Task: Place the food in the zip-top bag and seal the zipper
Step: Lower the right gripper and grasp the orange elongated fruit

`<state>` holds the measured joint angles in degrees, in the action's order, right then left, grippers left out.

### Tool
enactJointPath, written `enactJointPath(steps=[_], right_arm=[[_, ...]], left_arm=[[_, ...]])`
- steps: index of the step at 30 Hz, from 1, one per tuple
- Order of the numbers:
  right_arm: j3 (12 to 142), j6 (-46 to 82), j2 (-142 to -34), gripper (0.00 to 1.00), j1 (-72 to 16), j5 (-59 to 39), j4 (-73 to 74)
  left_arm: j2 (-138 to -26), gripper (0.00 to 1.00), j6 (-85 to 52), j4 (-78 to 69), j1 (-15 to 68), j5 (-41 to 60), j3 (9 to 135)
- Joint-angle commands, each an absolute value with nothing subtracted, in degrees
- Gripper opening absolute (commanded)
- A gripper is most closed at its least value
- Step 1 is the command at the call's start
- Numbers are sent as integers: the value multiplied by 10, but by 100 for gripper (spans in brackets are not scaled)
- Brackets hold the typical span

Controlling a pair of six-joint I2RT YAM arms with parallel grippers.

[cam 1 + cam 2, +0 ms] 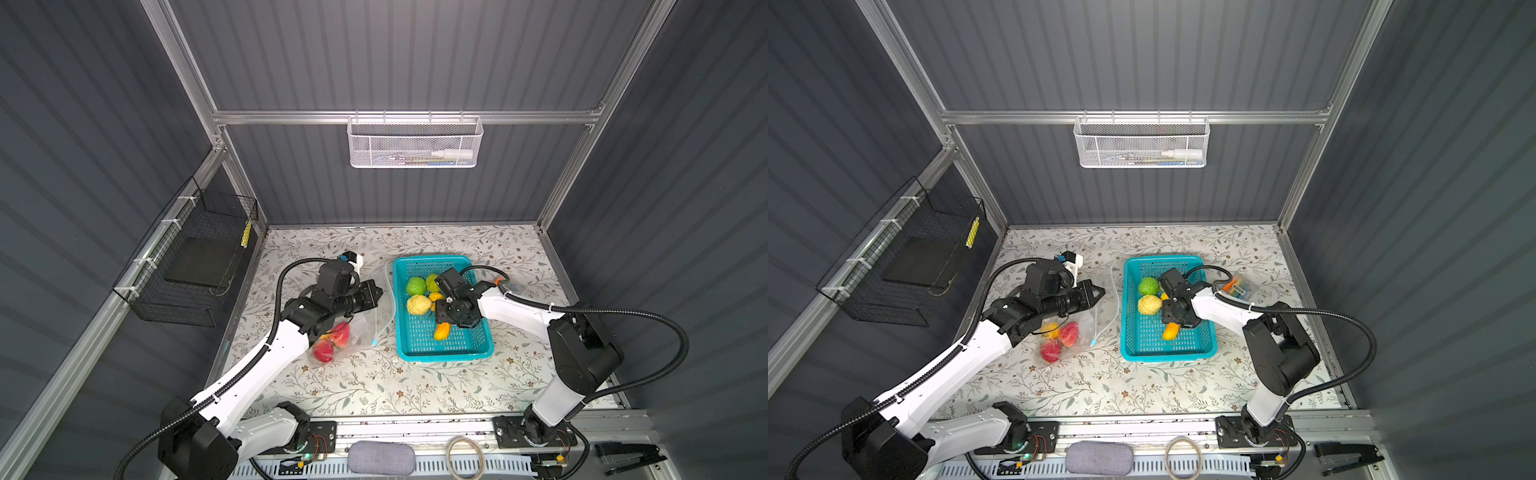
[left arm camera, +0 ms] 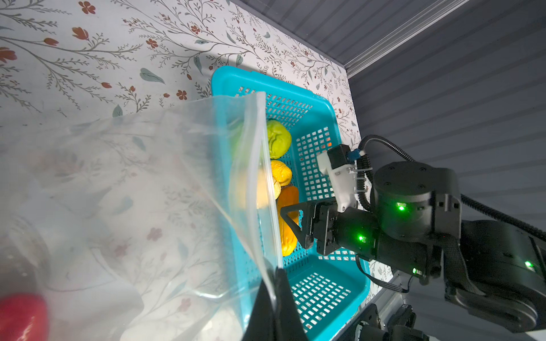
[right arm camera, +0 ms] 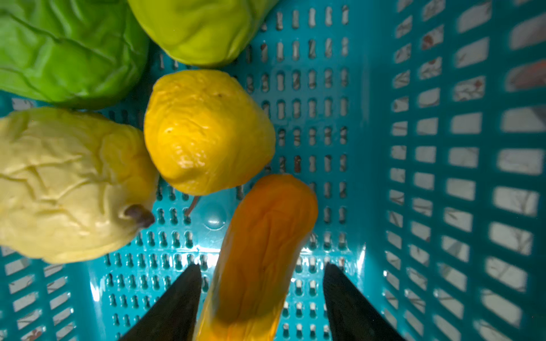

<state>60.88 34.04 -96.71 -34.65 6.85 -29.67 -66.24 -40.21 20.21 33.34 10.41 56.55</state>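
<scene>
Pinches the top edge of the zip-top bag (image 2: 147,177) in the clenched left gripper (image 2: 273,283), mouth lifted open toward the teal basket (image 1: 432,261), with red food (image 1: 324,352) inside, low on the table (image 1: 374,386). Further right, straddles the orange food (image 3: 266,221) on the basket floor with the released right gripper (image 3: 261,270), jaws apart, just beside a yellow piece (image 3: 206,133).

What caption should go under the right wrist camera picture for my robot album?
Open right pincer straddling an orange toy vegetable in the teal basket, beside a yellow toy pear.
</scene>
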Motion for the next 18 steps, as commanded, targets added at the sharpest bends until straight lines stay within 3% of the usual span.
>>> enactJointPath(steps=[1,10,18], right_arm=[[615,361,-977,69,-349,57,-331],[611,405,-989,56,-348,48,-311],[597,401,-955,34,-340,41,-297]], left_arm=[[-670,0,-383,210,336,97,582],[-679,0,-373,229,336,95,601],[-674,0,-377,228,335,94,605]])
